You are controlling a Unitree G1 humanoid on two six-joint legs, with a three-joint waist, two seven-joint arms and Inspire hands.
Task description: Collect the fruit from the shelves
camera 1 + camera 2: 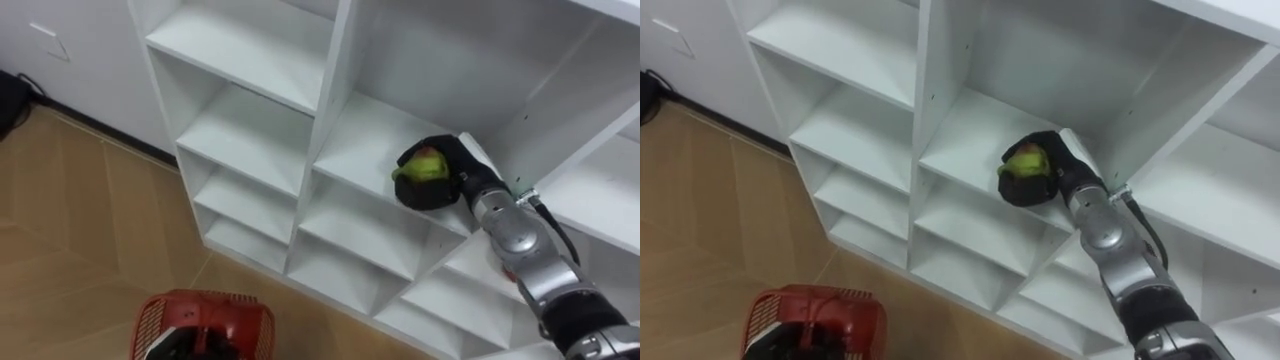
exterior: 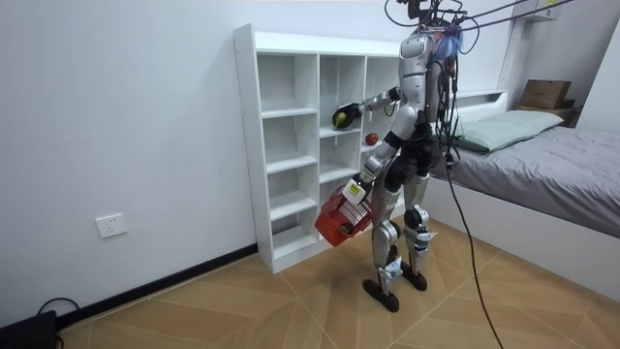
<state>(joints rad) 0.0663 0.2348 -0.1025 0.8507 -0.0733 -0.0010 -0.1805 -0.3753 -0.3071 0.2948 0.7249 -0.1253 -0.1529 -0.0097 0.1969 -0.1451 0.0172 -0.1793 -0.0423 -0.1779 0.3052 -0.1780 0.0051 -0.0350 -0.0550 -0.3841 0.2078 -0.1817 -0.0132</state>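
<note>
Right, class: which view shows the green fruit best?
Left eye view: the green fruit shows close up, the right hand curled round it at a shelf. The right eye view shows much the same; the room view, a small green spot far off.

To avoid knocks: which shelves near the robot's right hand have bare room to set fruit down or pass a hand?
The left column's shelves are bare, and so is the middle shelf just below the right hand. It is crowded in the middle compartment, where that hand's fingers wrap the green fruit near the compartment's right wall.
</note>
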